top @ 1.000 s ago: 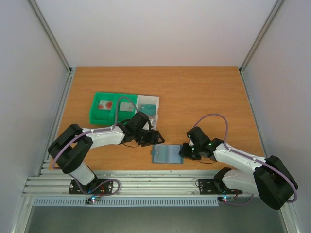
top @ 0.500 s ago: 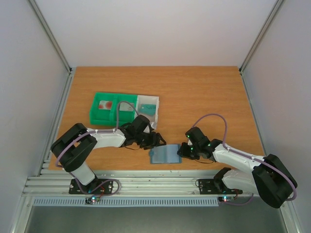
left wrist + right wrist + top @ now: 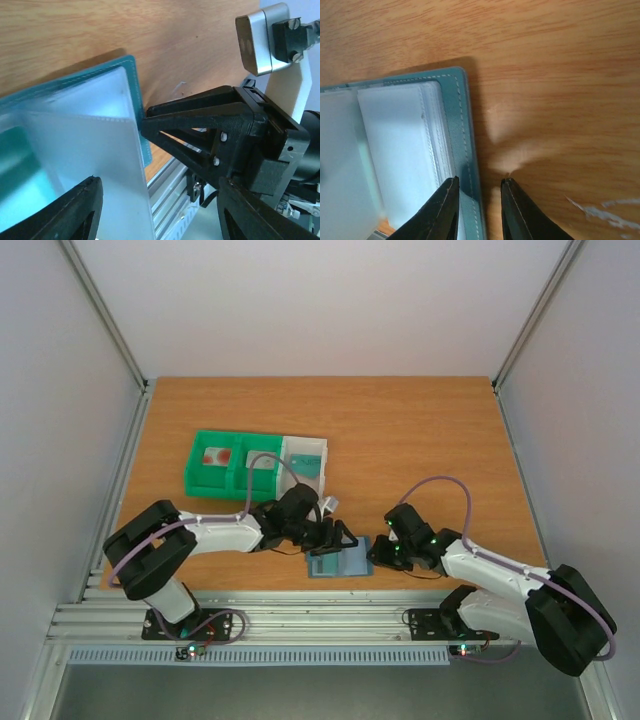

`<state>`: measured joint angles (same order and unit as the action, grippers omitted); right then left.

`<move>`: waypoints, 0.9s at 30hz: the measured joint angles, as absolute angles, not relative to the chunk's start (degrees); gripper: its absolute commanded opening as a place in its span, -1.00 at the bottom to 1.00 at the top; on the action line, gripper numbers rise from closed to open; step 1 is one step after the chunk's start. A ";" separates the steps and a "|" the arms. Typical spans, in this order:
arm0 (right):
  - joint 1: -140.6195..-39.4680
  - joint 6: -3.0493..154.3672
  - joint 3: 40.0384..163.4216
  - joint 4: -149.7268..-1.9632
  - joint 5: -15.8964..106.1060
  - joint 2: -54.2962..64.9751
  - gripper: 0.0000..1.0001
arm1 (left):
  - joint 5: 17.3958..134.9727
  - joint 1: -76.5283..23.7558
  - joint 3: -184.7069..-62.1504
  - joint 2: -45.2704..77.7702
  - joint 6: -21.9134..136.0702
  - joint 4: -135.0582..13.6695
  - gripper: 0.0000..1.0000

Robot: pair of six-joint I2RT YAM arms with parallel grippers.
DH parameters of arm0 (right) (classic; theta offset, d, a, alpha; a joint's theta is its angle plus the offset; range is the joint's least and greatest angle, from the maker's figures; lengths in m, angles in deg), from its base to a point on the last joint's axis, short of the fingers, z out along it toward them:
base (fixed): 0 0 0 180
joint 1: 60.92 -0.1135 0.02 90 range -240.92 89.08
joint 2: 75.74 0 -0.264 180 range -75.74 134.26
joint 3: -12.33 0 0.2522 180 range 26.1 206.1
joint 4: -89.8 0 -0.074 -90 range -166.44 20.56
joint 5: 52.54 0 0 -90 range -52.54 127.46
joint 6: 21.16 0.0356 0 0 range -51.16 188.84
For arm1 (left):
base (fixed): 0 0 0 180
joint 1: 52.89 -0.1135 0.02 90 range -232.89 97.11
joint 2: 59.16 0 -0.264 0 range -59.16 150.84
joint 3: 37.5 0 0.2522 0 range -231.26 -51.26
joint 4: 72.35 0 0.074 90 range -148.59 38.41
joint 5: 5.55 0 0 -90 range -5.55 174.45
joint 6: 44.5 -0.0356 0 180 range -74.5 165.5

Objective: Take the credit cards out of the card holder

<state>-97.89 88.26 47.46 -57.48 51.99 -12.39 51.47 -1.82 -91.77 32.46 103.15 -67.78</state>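
Note:
The blue-grey card holder (image 3: pixel 341 564) lies open near the table's front edge. My left gripper (image 3: pixel 338 537) is open wide over its left half; a clear sleeve page (image 3: pixel 95 165) stands between the jaws, near the left finger (image 3: pixel 70 212). A teal credit card (image 3: pixel 20 162) shows inside a sleeve. My right gripper (image 3: pixel 379 554) is narrowly open at the holder's right edge (image 3: pixel 457 135): one fingertip (image 3: pixel 447 205) rests on the cover, the other on the wood. A pale card with a red mark (image 3: pixel 213 456) lies in the green tray.
A green compartment tray (image 3: pixel 194 475) and a white one (image 3: pixel 320 450) stand at the back left, with cards in them. The metal rail (image 3: pixel 320 605) runs just in front of the holder. My right gripper (image 3: pixel 210 130) shows close ahead in the left wrist view.
My left gripper has moved right and forward from beside the trays to over the card holder. The holder has shifted slightly. The right gripper has stayed at its right edge.

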 measured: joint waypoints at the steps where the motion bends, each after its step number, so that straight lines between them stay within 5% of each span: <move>1: -97.89 88.29 47.46 -56.28 51.75 -13.26 -0.46 | 51.23 -1.47 -91.86 32.89 103.65 -68.85 0.24; 7: -98.04 88.31 48.07 -49.35 50.33 -20.43 -0.45 | 50.10 -0.13 -92.41 36.28 106.40 -73.62 0.18; 14: -101.41 89.42 49.91 -46.42 50.02 -25.96 -0.51 | 52.41 -0.24 -93.00 35.47 104.00 -69.79 -0.27; 27: -118.59 92.46 59.81 -48.50 43.68 -18.95 -0.52 | 55.56 -4.13 -89.00 30.51 100.83 -65.42 -0.20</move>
<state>-118.59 92.46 59.81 -48.50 43.68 -18.95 55.56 -4.13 -89.00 30.51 100.83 -65.42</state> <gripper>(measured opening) 0.241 0.400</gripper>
